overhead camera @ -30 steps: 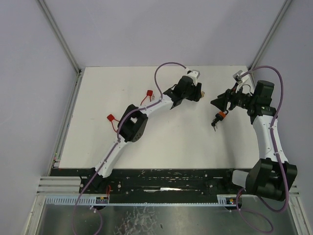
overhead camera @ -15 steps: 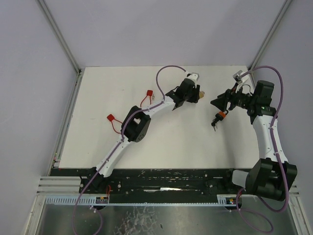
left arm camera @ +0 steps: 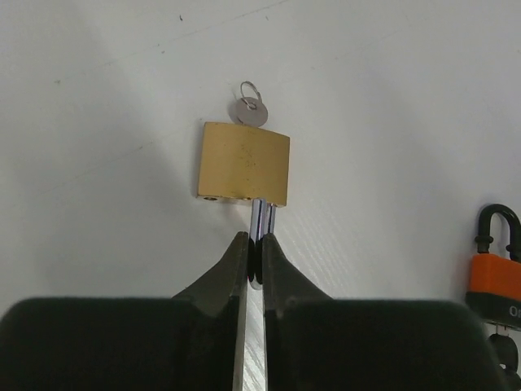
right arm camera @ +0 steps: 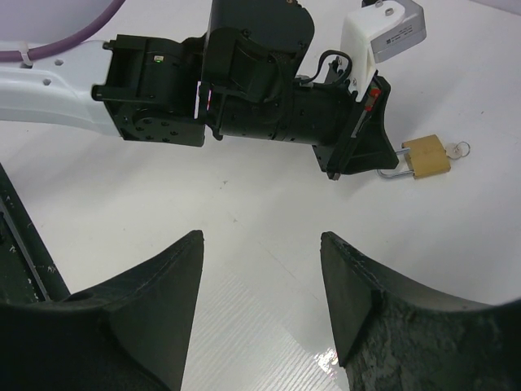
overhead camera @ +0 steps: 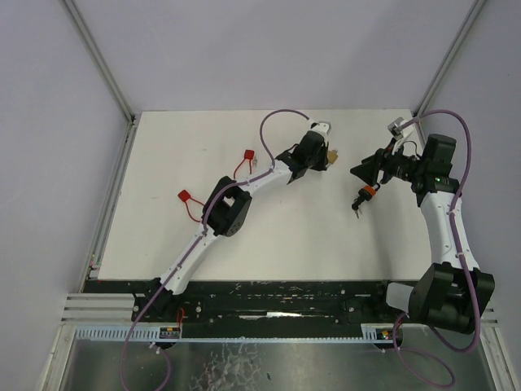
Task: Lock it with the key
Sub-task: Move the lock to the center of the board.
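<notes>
Left gripper (left arm camera: 255,241) clenching shackle (left arm camera: 259,213) of brass padlock (left arm camera: 244,163): judging rigid, heavy, slick. Right gripper (right arm camera: 260,244) standing open, empty. Key (left arm camera: 248,112) offering small bow for pinching.

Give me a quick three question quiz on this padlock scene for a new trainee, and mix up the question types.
1. True or false: the left gripper is shut on the silver shackle of the brass padlock.
2. Fill in the word: the right gripper holds nothing, and its jaws stand ____.
3. Multiple choice: where is the key?
A) pinched in the right gripper
B) in the brass padlock, at the end opposite the shackle
C) lying loose, away from any lock

Key: 1 true; 2 open; 3 B.
</notes>
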